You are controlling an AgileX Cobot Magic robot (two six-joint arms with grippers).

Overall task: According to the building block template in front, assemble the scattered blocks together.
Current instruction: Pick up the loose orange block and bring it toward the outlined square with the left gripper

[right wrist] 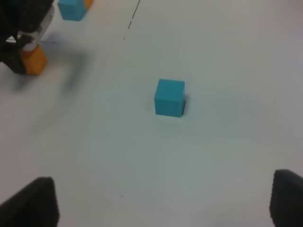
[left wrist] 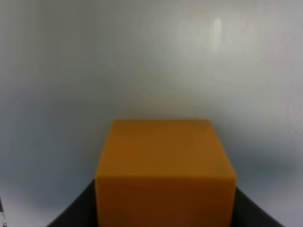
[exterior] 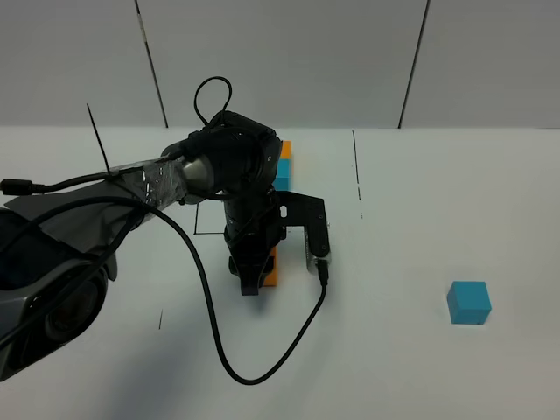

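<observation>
My left gripper points down at the middle of the table, shut on an orange block. In the left wrist view the orange block fills the space between the dark fingers. I cannot tell whether it touches the table. The template, an orange block next to a blue block, stands behind the arm. A loose blue cube lies at the right. In the right wrist view this blue cube lies ahead of my open, empty right gripper. The held orange block also shows there.
A black cable loops from the left arm across the front of the table. A black square outline and a dashed line are marked on the white table. The template's blue block shows in the right wrist view.
</observation>
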